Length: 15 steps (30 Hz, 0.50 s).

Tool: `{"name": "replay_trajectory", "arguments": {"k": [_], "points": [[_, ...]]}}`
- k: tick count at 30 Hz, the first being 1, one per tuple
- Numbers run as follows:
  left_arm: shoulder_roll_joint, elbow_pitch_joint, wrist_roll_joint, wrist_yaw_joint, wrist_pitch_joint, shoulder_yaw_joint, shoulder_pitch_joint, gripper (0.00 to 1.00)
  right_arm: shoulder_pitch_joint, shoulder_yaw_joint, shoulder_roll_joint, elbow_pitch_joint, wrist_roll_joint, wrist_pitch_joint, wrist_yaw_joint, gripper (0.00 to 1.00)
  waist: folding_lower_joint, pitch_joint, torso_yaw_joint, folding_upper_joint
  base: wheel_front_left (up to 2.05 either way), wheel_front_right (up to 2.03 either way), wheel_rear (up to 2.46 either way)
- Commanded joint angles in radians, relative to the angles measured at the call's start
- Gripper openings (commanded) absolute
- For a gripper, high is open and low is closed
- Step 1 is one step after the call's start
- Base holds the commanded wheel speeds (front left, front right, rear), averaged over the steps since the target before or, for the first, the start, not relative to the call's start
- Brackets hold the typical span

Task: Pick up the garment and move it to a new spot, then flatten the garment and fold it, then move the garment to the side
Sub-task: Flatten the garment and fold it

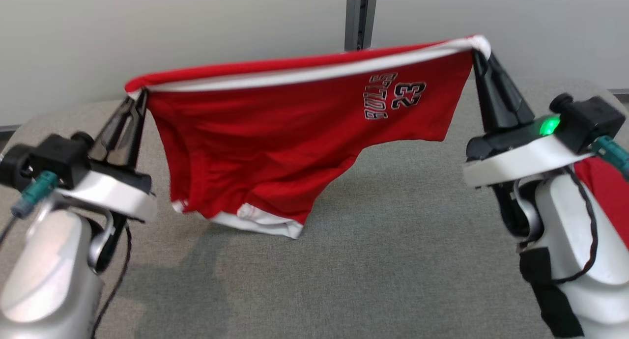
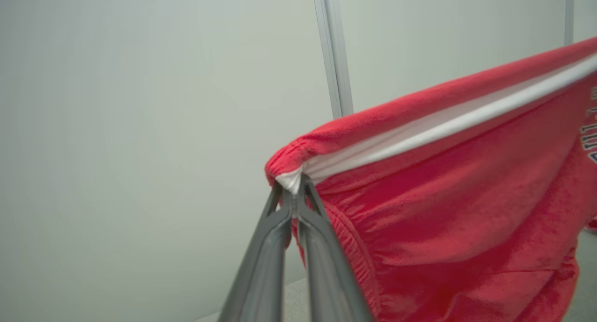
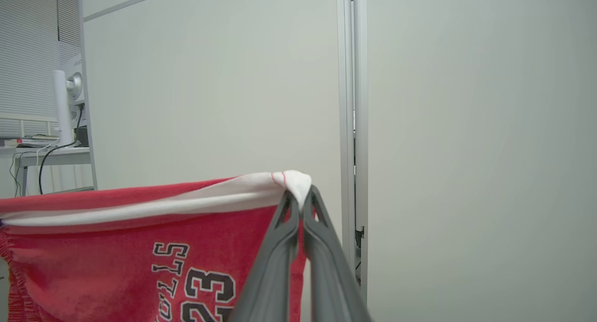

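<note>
Item: red garment (image 1: 275, 147) (white-trimmed shorts). Stretched between left hand (image 1: 139, 94) and right hand (image 1: 479, 52), each clamped on a corner at its fingertips. It hangs below both over the grey bench (image 1: 393, 240), likely spread for flattening.

The left gripper (image 2: 293, 187) is reaching up from the bottom edge, its 2 grey fingers (image 2: 261, 270) pressing together on the white-trimmed corner of the red garment (image 2: 443, 214). The garment is hanging taut and running up to the right, its white band (image 2: 443, 125) lying just under the top fold and dark lettering (image 2: 588, 140) showing at the right edge. A pale wall (image 2: 140, 126) with 1 upright metal strip (image 2: 333, 56) is standing behind.
</note>
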Motion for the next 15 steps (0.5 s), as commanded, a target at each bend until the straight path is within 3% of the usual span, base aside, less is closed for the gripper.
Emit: {"name": "replay_trajectory", "arguments": {"k": [1, 7, 11, 15], "points": [[0.017, -0.003, -0.013, 0.002, 0.006, -0.001, -0.022, 0.00, -0.018, -0.006, -0.015, -0.004, 0.007, -0.001, 0.000, 0.00, 0.0000, -0.018, -0.005, -0.0001, 0.00, 0.00, 0.00], [0.129, -0.049, -0.104, 0.002, 0.113, -0.047, -0.187, 0.00, -0.157, -0.018, -0.059, -0.003, 0.029, -0.001, -0.001, 0.00, 0.0000, -0.004, -0.003, -0.0001, 0.00, 0.00, 0.00], [0.155, -0.063, -0.157, 0.002, 0.193, -0.074, -0.275, 0.00, -0.251, -0.001, -0.084, 0.040, 0.028, 0.003, -0.002, 0.00, 0.0000, 0.074, 0.001, -0.0001, 0.00, 0.00, 0.00], [0.144, -0.034, -0.177, 0.002, 0.216, -0.098, -0.376, 0.00, -0.367, 0.011, -0.102, 0.116, 0.010, 0.004, -0.002, 0.00, 0.0000, 0.187, 0.006, -0.0001, 0.00, 0.00, 0.00]]}}
